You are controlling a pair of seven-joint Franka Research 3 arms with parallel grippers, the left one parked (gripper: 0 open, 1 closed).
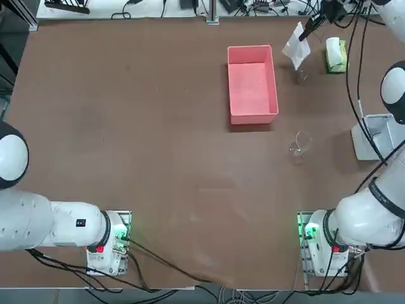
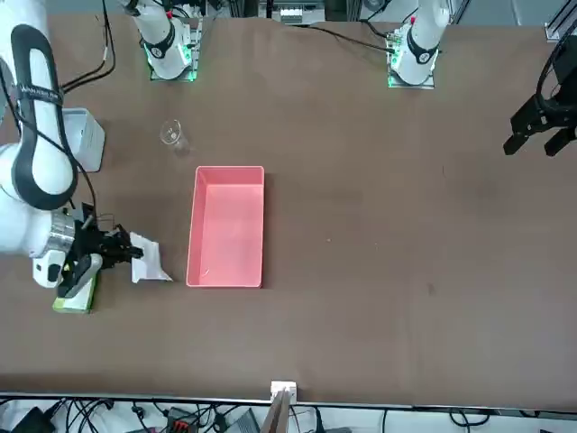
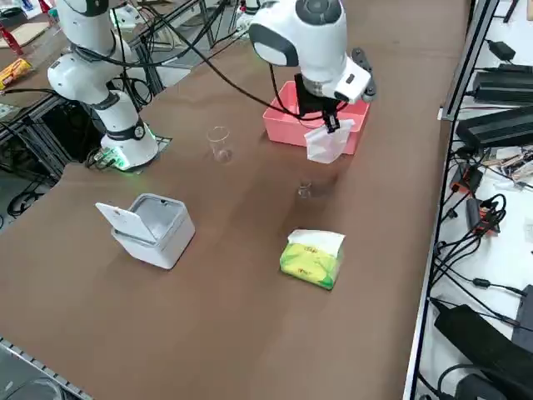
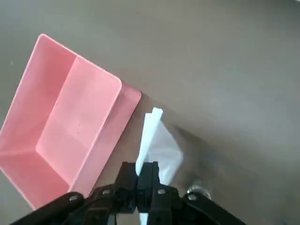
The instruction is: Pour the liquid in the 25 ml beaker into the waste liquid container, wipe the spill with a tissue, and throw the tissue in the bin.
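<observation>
A: Any legible text? Checked the green tissue pack (image 3: 312,257) from the right side.
B: Print on its face, too small to read. The parked arm's black label (image 1: 80,223) shows marks only. Nothing readable anywhere.

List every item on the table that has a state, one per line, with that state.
right gripper: shut on the tissue, raised above the table beside the pink tray
tissue: pinched, hanging free
pink tray: upright, no visible pool of liquid
25 ml beaker: upright on the table below the tissue
larger beaker: upright, looks empty
bin: lid flipped open
tissue pack: lying flat, a sheet poking out
</observation>
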